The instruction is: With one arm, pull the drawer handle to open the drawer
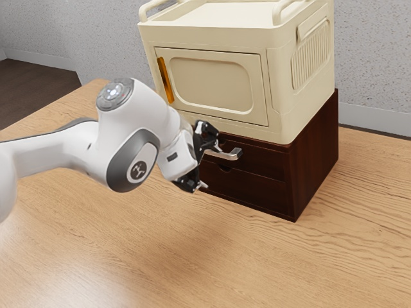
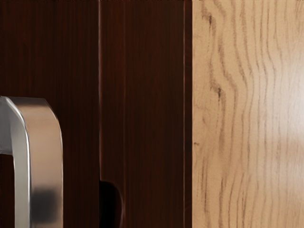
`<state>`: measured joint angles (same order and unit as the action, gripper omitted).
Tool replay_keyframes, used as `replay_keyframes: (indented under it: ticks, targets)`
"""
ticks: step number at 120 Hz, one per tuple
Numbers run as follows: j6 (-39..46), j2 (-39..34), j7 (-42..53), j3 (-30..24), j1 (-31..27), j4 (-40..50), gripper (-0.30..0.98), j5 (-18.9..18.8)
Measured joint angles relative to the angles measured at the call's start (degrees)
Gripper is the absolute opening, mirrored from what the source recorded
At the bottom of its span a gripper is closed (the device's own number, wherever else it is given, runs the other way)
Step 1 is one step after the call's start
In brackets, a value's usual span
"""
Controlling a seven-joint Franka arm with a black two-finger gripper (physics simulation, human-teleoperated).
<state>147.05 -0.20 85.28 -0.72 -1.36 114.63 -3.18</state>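
While the hand [image 1: 209, 165] is open close by the metal handle [image 1: 236, 154], the cream cabinet [image 1: 279, 83] sits atop the dark wooden drawer unit [image 1: 314, 157]. Both rest on the desk [image 1: 160, 256].

A small emblem [image 1: 139, 171] marks a round white joint cap [image 1: 149, 160]; no lettering is readable.

Cabinet [image 1: 277, 83] sits on drawer box [image 1: 314, 160], box on table [image 1: 257, 269], w/ handle [image 1: 237, 154] on upper drawer [image 1: 266, 160] (wall [image 1: 372, 58] behind, ext. view).
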Motion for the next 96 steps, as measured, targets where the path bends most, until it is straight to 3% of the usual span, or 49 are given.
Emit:
replay_keyframes:
  ticks: [36,96]
  targets:
    - [-0.03,-1.64,-0.30,1.37,1.22,0.61,0.40,-0.10]
    - [-0.24,-4.47,-0.60,2.65,-0.54,3.40,0.33,0.05]
